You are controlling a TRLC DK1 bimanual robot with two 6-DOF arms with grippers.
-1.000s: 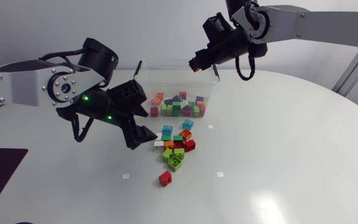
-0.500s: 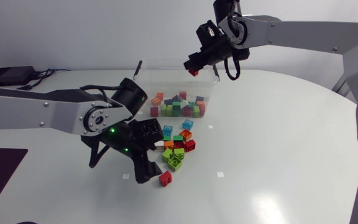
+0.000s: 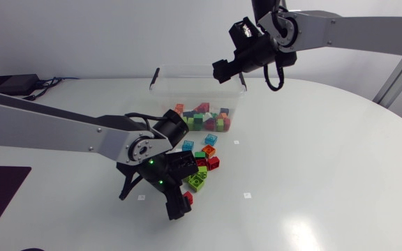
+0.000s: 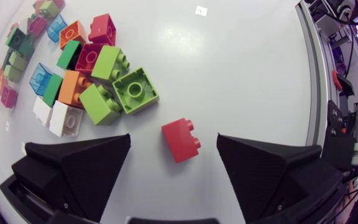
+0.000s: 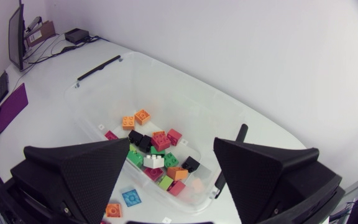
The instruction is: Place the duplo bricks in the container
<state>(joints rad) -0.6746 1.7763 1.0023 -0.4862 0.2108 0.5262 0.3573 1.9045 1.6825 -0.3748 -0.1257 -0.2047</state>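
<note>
**Desk:** Red brick (image 4: 181, 140), where does it sit for you?

**Me:** Alone on the bench (image 4: 247, 74), just clear of the pile (image 4: 95, 78). My left claw (image 4: 173, 140) is spread wide with the brick between its fingers. Neither finger touches it, so nothing is gripped yet.

**Desk:** What's changed in the last second?

**Me:** Two things. The left arm has swung down from beside the container (image 3: 160, 75) and now hangs low over that stray brick. The right claw (image 3: 222, 70) was carrying a small red brick above the container. Now its fingers are parted with nothing between them, and through them I see only the heap in the container. I take it that brick has dropped in. So one more is delivered and the next pick is lined up.

**Desk:** How does the brick lie?

**Me:** On its side, I think. From the left wrist, its two studs face sideways toward the finger farther from the pile. Its long axis runs roughly ahead of the claw, a little skewed, so it sits across the closing line.

**Desk:** Meaning?

**Me:** The fingers would meet the stud face and the underside, the short way. I judge that grippable, though the skew may twist it as they close.
</note>
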